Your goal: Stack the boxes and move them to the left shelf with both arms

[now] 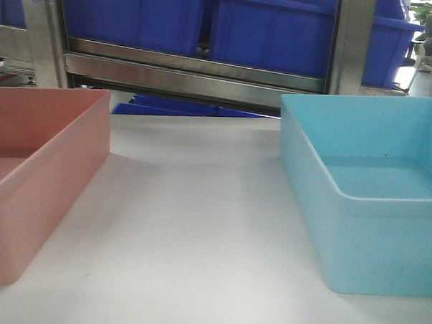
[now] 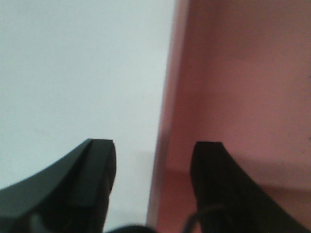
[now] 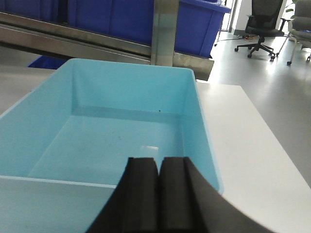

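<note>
Boxes: the pink box (image 1: pixel 36 168) stands at the left of the surface (image 1: pixel 191 233) and the blue box (image 1: pixel 371 212) at the right. They are well apart, upright and empty, in front of the shelf's steel front bar (image 1: pixel 198 75). Nothing is stacked yet.

Left tool (image 2: pixel 154 148): spread, gripping nothing. It straddles one wall of the pink box, with one finger over the surface outside and the other inside. Which wall cannot be determined.

Step in hand, as judged: taking hold of the pink box.
- Seat the wall deep between the fingers before closing.
- Keep the fingers parallel to the wall to avoid twisting the box.
- Lift level.

Right tool (image 3: pixel 159 162): pressed together, holding nothing. It sits near the blue box's near wall, pointing across the open interior. It must be spread before it can grip the rim.
</note>
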You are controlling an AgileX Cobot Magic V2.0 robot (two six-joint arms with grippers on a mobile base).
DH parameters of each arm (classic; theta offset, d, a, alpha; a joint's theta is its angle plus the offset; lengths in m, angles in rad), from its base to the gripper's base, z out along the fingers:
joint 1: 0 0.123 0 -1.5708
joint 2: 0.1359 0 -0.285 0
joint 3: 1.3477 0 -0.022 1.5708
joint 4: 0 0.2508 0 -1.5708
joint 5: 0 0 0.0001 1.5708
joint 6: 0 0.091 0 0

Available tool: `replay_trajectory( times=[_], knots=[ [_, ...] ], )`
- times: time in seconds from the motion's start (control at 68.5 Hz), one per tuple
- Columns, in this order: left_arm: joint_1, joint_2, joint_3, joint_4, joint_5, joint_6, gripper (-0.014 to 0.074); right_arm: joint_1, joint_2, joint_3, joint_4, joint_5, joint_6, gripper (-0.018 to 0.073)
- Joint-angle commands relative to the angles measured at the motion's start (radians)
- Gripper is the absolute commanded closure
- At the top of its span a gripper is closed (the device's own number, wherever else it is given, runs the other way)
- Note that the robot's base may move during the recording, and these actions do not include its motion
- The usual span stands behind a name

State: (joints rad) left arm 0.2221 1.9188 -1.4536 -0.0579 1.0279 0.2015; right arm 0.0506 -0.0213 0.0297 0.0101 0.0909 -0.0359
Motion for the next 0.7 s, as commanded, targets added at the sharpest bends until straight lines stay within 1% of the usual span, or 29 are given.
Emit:
replay_trajectory(
  times=[0.0, 0.131, 0.263, 0.307, 0.394, 0.482, 0.614, 0.687],
  knots=[
    [0.003, -0.045, -0.032, -0.011, -0.014, 0.002, 0.0444, 0.003, -0.009, -0.019, -0.003, -0.081, -0.011, 0.0529],
    [0.003, -0.045, -0.032, 0.006, -0.01, 0.002, 0.0612, 0.003, -0.009, -0.019, -0.003, -0.081, -0.011, 0.0529],
    [0.003, -0.045, -0.032, 0.013, 0.012, 0.002, 0.0601, 0.003, -0.009, -0.019, -0.003, -0.081, -0.011, 0.0529],
    [0.003, -0.047, -0.032, 0.005, 0.029, 0.002, 0.0601, 0.003, -0.009, -0.019, -0.003, -0.081, -0.011, 0.0529],
    [0.003, -0.064, -0.041, -0.04, 0.094, -0.003, 0.0601, 0.003, -0.009, -0.019, -0.003, -0.081, -0.011, 0.0529],
    [0.001, -0.087, -0.065, -0.065, 0.16, -0.003, 0.0601, 0.003, -0.009, -0.019, -0.003, -0.081, -0.011, 0.0529],
    [-0.012, -0.128, -0.101, -0.102, 0.211, -0.01, 0.06, 0.003, -0.009, -0.019, -0.003, -0.081, -0.011, 0.0529],
    [-0.032, -0.151, -0.118, -0.121, 0.227, -0.014, 0.06, 0.003, -0.009, -0.019, -0.003, -0.081, -0.011, 0.0529]
  ],
)
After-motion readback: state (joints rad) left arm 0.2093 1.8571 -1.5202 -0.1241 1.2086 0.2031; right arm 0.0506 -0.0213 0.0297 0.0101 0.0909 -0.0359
